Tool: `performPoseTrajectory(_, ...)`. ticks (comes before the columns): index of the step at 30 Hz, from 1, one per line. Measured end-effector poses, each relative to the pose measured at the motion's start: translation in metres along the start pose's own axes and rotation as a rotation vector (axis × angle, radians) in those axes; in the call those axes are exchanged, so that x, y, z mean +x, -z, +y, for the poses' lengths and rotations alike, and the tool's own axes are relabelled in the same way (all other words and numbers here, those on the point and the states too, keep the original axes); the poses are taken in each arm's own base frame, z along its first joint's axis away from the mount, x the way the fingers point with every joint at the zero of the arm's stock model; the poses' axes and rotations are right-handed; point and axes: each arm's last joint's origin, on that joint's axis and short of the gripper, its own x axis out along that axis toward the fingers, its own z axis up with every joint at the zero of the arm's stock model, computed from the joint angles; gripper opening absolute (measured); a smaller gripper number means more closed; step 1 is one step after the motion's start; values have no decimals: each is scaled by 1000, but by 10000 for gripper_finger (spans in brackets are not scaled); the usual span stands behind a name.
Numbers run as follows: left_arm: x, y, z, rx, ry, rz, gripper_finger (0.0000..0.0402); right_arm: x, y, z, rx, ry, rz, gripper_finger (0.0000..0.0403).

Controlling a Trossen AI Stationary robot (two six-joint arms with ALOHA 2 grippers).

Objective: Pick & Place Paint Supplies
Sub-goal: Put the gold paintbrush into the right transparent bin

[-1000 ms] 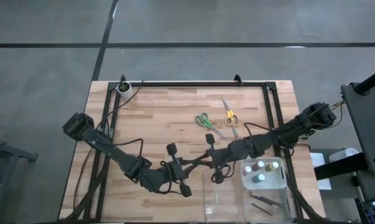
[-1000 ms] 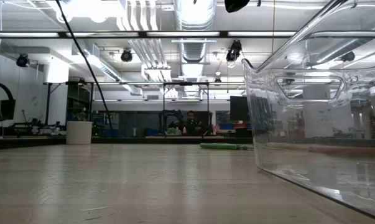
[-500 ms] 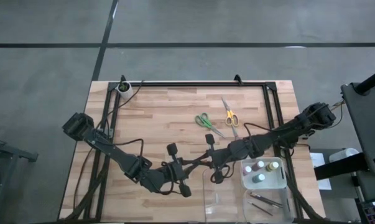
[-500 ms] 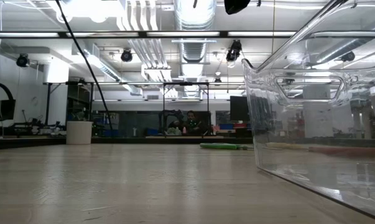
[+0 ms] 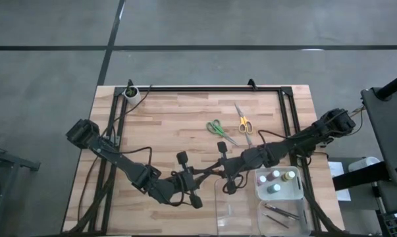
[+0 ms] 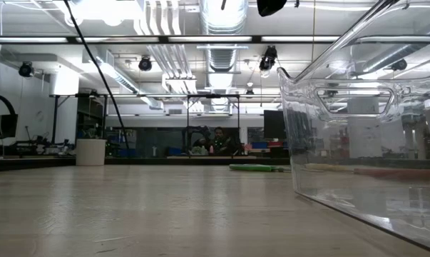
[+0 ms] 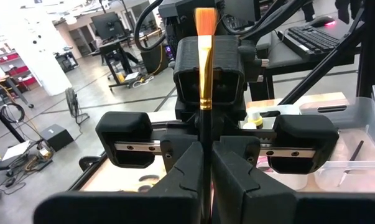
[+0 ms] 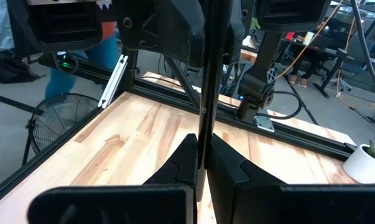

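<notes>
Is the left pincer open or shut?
Shut. The left pincer pinches the thin orange-tipped paintbrush between its dark fingers.

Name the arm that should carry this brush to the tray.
Right, probably. The left hand and right hand both appear to pinch the brush mid-table. The clear tray lies on the right arm's side, right next to its hand, so the left arm would have to reach across.
</notes>
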Motion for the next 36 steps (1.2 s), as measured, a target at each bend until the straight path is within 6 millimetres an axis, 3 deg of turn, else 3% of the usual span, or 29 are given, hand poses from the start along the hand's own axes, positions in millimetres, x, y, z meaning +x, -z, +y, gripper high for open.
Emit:
performPoseTrajectory(26,-1,-2,1,3,16,-10,32,0,-1,0,-17,4,-8,25)
performPoseTrajectory(29,-1,-3,1,3,25,-11,59,0,-2,0,-16,5,-13,25)
performPoseTrajectory(36,-1,-3,1,27,41,-12,169,0,-2,0,-13,5,-11,26)
